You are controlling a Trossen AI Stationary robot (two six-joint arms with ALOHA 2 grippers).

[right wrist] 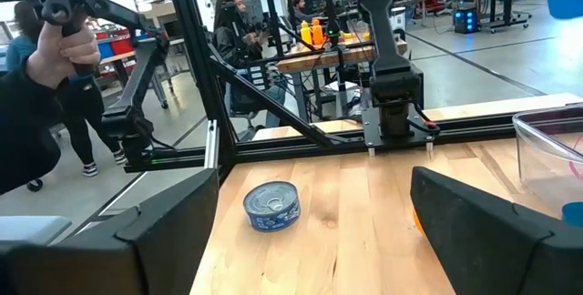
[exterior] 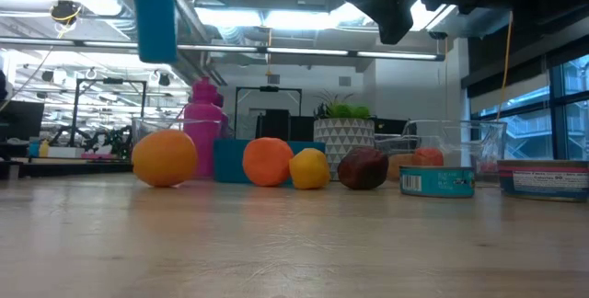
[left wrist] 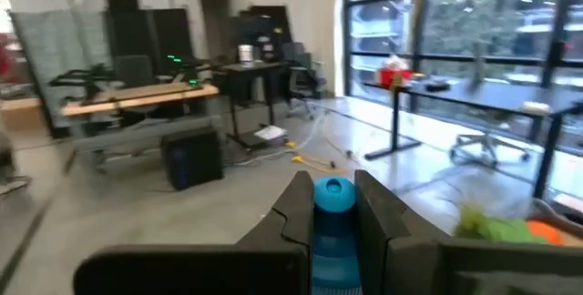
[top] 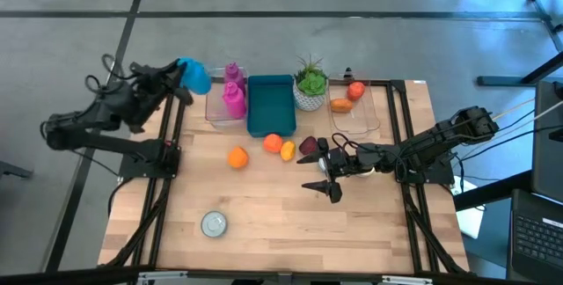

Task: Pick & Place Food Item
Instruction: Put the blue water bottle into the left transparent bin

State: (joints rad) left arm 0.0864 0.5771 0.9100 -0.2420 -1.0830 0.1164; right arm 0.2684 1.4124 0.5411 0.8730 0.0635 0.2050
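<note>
Right gripper (top: 329, 179) hovering, fingers spread and empty, just beside dark red fruit (top: 309, 146) on counter (top: 281, 232); left gripper (top: 180, 78) clenched on blue bottle (top: 197, 76), far off.

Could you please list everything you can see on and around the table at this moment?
Blue bottle: one, blue, held in the air over the table's far left corner.
Pink bottles: two, pink, in a clear bin at the far edge.
Teal bin: one, teal, far edge, middle.
Potted plant: one, green in a white pot, beside the teal bin.
Clear tray: one, far right, holding two orange-red food items.
Oranges: two, orange, mid-table.
Lemon: one, yellow, beside an orange.
Dark red fruit: one, near the right gripper.
Cans: three, one with a silver top, near left, and two by the right gripper.
Person: beyond the table.
Left gripper: shut on the blue bottle.
Right gripper: open, above mid-table.
</note>
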